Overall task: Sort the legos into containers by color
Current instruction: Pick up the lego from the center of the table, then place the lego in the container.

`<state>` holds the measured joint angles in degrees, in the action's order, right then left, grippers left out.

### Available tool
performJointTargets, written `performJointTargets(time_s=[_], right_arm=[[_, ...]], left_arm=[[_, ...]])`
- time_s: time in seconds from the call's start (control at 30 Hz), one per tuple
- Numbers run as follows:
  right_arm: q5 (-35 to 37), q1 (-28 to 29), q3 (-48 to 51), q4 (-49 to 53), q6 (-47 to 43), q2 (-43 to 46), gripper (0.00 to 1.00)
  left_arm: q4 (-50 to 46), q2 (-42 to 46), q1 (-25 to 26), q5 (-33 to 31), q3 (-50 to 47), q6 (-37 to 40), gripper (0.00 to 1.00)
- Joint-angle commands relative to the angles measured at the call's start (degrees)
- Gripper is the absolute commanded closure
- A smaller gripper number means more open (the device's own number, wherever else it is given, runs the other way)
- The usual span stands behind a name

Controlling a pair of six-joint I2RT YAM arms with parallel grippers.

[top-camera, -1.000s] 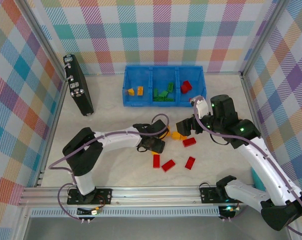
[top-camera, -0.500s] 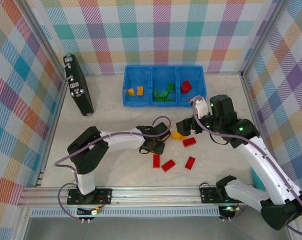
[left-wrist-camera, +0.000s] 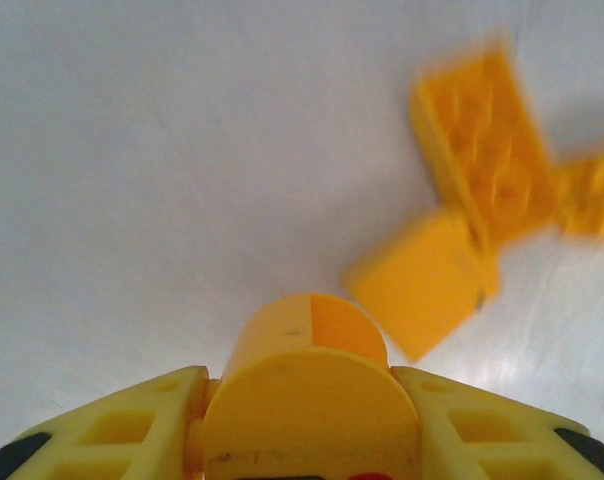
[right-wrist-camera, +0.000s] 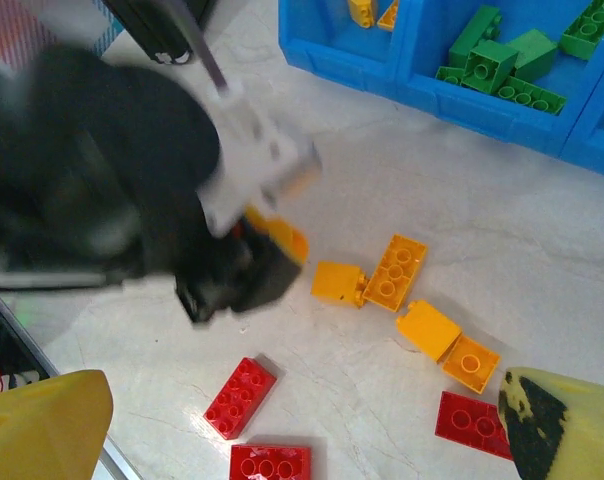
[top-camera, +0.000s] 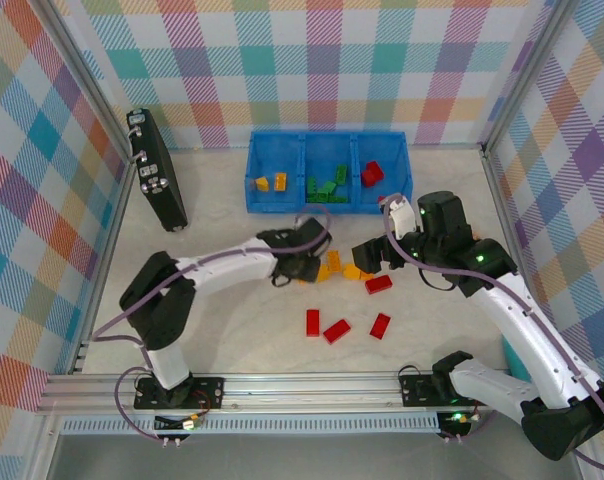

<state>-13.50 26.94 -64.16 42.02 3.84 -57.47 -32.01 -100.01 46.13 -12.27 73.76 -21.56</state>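
Observation:
My left gripper point(top-camera: 300, 262) point(left-wrist-camera: 307, 410) is shut on a rounded yellow-orange lego point(left-wrist-camera: 312, 350), held just above the table left of the loose yellow legos point(top-camera: 328, 265) point(left-wrist-camera: 427, 285) point(right-wrist-camera: 400, 270). In the right wrist view that gripper is a dark blur point(right-wrist-camera: 227, 275). Several red legos point(top-camera: 336, 331) point(right-wrist-camera: 240, 397) lie nearer the front. My right gripper point(top-camera: 367, 255) point(right-wrist-camera: 307, 430) hangs open over the yellow and red legos, holding nothing. The blue bin point(top-camera: 328, 207) point(right-wrist-camera: 502, 110) at the back has three containers: yellow legos point(top-camera: 270, 183) left, green point(top-camera: 327, 186) point(right-wrist-camera: 492, 60) middle, red point(top-camera: 371, 173) right.
A black slab-like device point(top-camera: 157, 170) leans against the left wall at the back. Plaid walls and metal frame rails close in the table on three sides. Bare table lies between the bin and the loose bricks.
My left gripper has closed on the yellow-orange lego and moved away from the front edge, toward the bin. The right arm has stayed put and open.

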Motion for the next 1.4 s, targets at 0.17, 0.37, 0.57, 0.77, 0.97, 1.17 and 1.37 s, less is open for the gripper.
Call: performJointTargets(time_s=[0.17, 0.37, 0.57, 0.77, 0.97, 1.17, 1.37], right_arm=[[-0.18, -0.4, 1.8, -0.9, -0.69, 1.62, 0.01], [-0.3, -0.4, 2.28, -0.36, -0.67, 1.75, 0.01], [0.73, -0.39, 2.15, 0.07, -1.56, 1.14, 0.01], [1.19, -0.49, 1.8, 0.34, -2.34, 0.7, 0.01], [0.93, -0.57, 2.0, 0.39, -2.35, 0.34, 0.01], [0.53, -0.57, 1.78, 0.21, -2.0, 0.76, 0.01], [0.22, -0.57, 1.59, 0.26, -1.1, 2.03, 0.01]], left_arm=[[9.82, -1.27, -14.05, 1.97, 13.0, 5.74, 0.63], [13.54, -11.99, -20.0, 1.83, 24.42, 5.69, 0.63], [15.34, -23.77, -23.76, 3.19, 33.69, 3.08, 0.62], [13.02, -32.18, -24.73, 4.53, 41.65, 2.7, 0.59], [12.14, -32.03, -24.77, 4.36, 41.38, 2.79, 0.45], [15.58, -24.79, -24.77, 6.56, 33.45, 3.2, 0.42], [19.05, -10.11, -23.34, 9.6, 18.63, 3.78, 0.42]])
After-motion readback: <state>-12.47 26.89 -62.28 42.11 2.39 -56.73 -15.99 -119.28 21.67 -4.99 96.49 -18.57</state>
